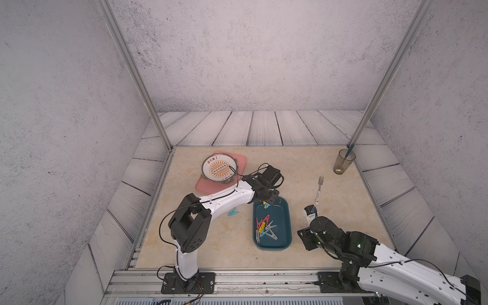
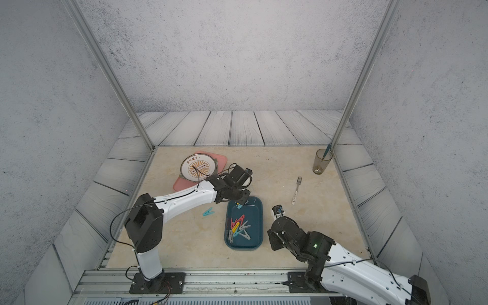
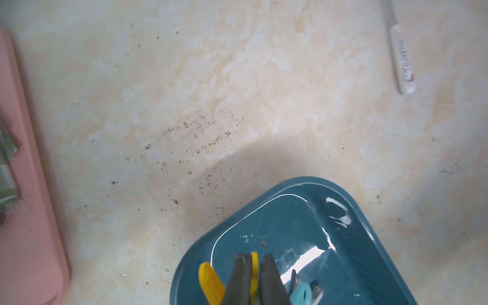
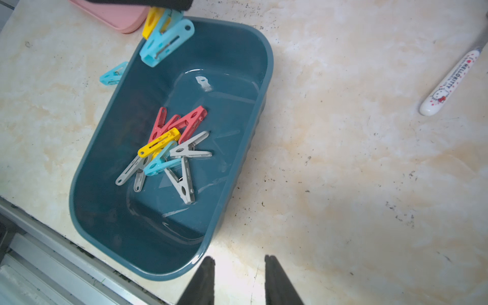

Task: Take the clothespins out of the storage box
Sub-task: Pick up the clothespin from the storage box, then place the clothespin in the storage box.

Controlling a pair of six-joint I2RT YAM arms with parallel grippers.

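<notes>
The left claw [image 3: 254,277] is clamped on a yellow clothespin [image 3: 211,284], a teal clothespin [image 4: 165,43] dangling alongside, above the storage box's [image 4: 268,60] far left corner. The remaining pile [image 4: 171,150] lies mid-box, nearer the robot. The right claw [image 4: 239,264] hovers part-open, empty, outside the right rim.

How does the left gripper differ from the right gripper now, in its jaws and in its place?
The left gripper has its jaws shut on a yellow clothespin; the right gripper has them open and empty. The left gripper hangs above the far end of the storage box; the right gripper is over the table beside it. Both have dark, pointed jaws.
</notes>
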